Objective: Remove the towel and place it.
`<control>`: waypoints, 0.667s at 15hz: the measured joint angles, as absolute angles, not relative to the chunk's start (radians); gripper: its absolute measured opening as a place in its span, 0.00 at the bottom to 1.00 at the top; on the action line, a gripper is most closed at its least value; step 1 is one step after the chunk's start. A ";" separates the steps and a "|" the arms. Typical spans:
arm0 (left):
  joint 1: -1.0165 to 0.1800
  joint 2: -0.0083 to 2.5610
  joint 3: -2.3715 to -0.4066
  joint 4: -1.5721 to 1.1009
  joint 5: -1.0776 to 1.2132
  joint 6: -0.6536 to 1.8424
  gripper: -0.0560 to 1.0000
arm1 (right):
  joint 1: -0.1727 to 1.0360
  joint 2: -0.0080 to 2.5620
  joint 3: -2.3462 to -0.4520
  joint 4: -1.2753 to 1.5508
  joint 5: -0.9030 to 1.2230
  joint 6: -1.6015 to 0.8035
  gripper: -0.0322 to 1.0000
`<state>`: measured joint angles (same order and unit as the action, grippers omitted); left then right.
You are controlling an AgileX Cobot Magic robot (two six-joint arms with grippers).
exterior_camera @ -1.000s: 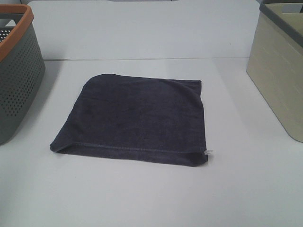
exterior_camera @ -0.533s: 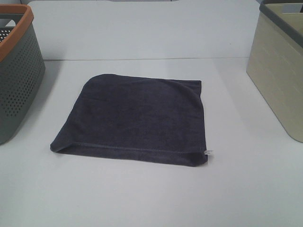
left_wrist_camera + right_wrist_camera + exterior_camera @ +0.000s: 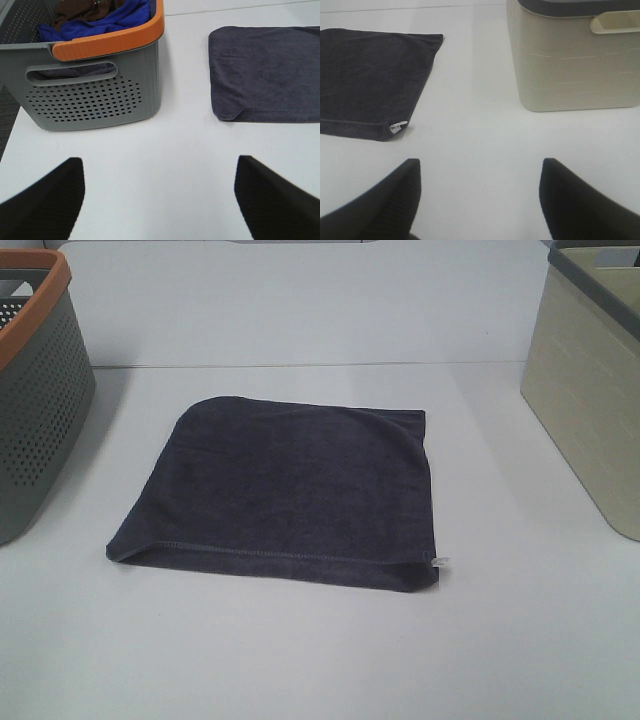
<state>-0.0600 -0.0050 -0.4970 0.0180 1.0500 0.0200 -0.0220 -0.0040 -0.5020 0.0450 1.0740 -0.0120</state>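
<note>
Both end effectors have jaws apart, holding nothing: left end effector (image 3: 159,200) and right end effector (image 3: 480,197) hang over bare tabletop (image 3: 330,660), short of the towel (image 3: 285,490). Towel lies flat mid-tabletop, between the grey basket with orange rim (image 3: 35,390) and the beige bin (image 3: 590,390). I judge it soft, light, floppy; it'll sag. I'd pinch the hemmed near edge, by the white tag (image 3: 397,126) corner.

Probably a lab or test bench set up for laundry sorting: a bare white table (image 3: 320,660), a grey basket (image 3: 95,95) of cloths, a beige bin (image 3: 570,60).
</note>
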 joint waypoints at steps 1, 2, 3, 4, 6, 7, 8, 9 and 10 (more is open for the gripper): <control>-0.060 -0.005 -0.497 0.018 1.050 0.020 0.79 | -0.022 -0.004 -0.502 0.045 1.073 -0.012 0.69; -0.060 -0.005 -0.497 0.018 1.050 0.020 0.79 | -0.022 -0.004 -0.502 0.045 1.073 -0.012 0.69; -0.060 -0.005 -0.497 0.018 1.049 0.020 0.79 | -0.022 -0.004 -0.502 0.045 1.073 -0.012 0.69; -0.060 -0.005 -0.497 0.018 1.049 0.020 0.79 | -0.022 -0.004 -0.502 0.045 1.073 -0.012 0.69; -0.060 -0.005 -0.497 0.018 1.047 0.020 0.79 | -0.022 -0.004 -0.502 0.045 1.073 -0.012 0.69; -0.060 -0.005 -0.497 0.018 1.047 0.020 0.79 | -0.022 -0.004 -0.502 0.045 1.073 -0.012 0.69; -0.056 -0.005 -0.497 0.018 1.047 0.020 0.79 | -0.022 -0.004 -0.502 0.045 1.072 -0.012 0.69; -0.045 -0.005 -0.497 0.016 1.046 0.020 0.79 | -0.022 -0.004 -0.502 0.045 1.072 -0.012 0.69; -0.030 -0.005 -0.497 0.011 1.046 0.020 0.79 | -0.022 -0.004 -0.502 0.045 1.072 -0.012 0.69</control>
<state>-0.0300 -0.0050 -0.4970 0.0110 1.0460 0.0200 -0.0220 -0.0040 -0.5020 0.0450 1.0720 -0.0120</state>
